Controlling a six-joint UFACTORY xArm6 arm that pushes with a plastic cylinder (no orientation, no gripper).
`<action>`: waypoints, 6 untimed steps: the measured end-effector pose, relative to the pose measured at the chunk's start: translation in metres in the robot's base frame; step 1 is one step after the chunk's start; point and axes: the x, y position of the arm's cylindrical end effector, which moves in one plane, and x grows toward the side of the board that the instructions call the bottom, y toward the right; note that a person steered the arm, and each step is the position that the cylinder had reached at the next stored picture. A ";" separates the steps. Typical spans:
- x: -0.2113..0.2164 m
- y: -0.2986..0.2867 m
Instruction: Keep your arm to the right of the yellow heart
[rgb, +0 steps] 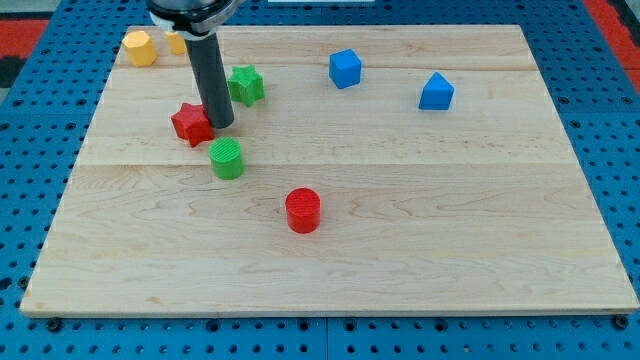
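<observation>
My tip (221, 124) rests on the board right beside the red star (191, 124), on its right side. A yellow block (176, 42) near the view's top left is partly hidden behind my rod, so its shape is unclear; it may be the heart. A yellow hexagon block (139, 47) sits to its left. My tip lies below and to the right of both yellow blocks. A green star (245, 84) is just up and right of my tip. A green cylinder (227, 158) lies just below my tip.
A red cylinder (303, 210) stands near the board's middle. A blue cube (345, 68) and a second blue block (436, 92) sit at the upper right. The wooden board (450, 220) lies on a blue perforated table.
</observation>
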 end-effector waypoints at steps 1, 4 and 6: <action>0.042 0.014; -0.011 0.082; -0.140 0.089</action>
